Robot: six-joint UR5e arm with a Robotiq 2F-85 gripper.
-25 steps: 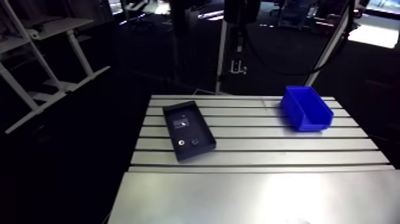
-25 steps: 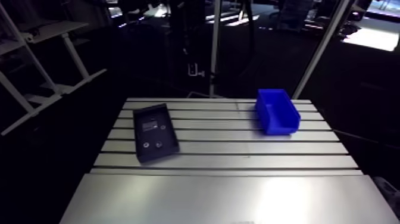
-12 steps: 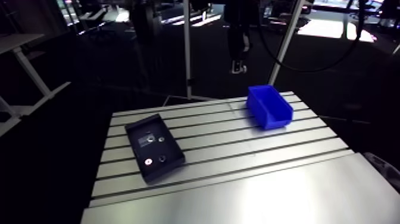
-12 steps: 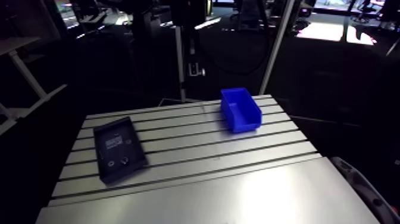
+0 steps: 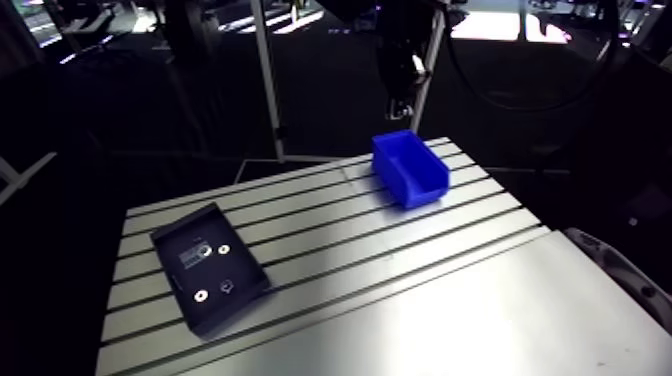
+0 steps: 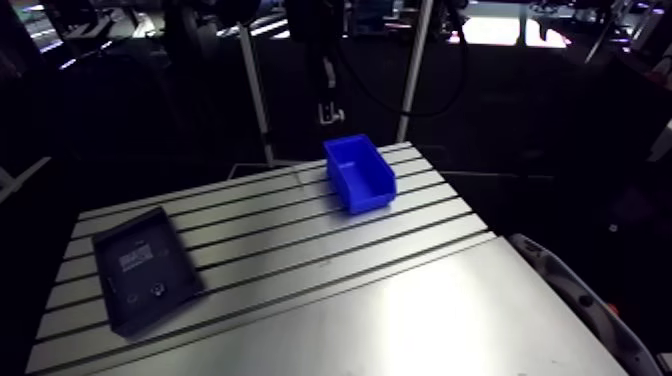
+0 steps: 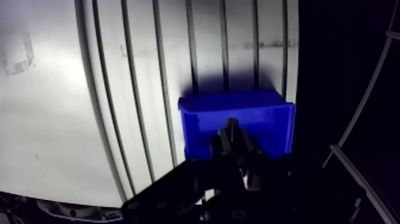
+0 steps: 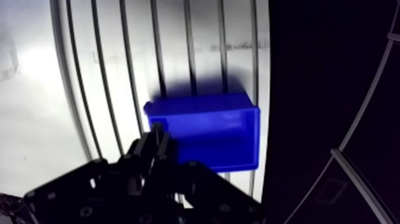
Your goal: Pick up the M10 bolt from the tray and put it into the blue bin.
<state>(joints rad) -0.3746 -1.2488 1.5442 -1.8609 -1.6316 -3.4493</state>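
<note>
The blue bin [image 5: 410, 168] stands open near the table's far right corner. In the wrist view my gripper [image 7: 232, 126] hangs high over the blue bin [image 7: 238, 116], its fingers a little apart, and I see a small dark part held between them. The black tray [image 5: 243, 272] lies at the table's near left and holds a white label and several small metal parts [image 5: 201, 295]. I cannot tell which part is the M10 bolt.
Slotted aluminium table [image 5: 330, 240] with a smooth plate [image 5: 430, 320] along its near side. The table edge runs just beyond the bin. A metal post [image 5: 265, 90] stands behind the table. A grey robot link [image 5: 620, 272] shows at the near right.
The arm view has swung and tilted, so tray and bin sit further left than earlier. Neither the tray nor the bin has moved on the table.
</note>
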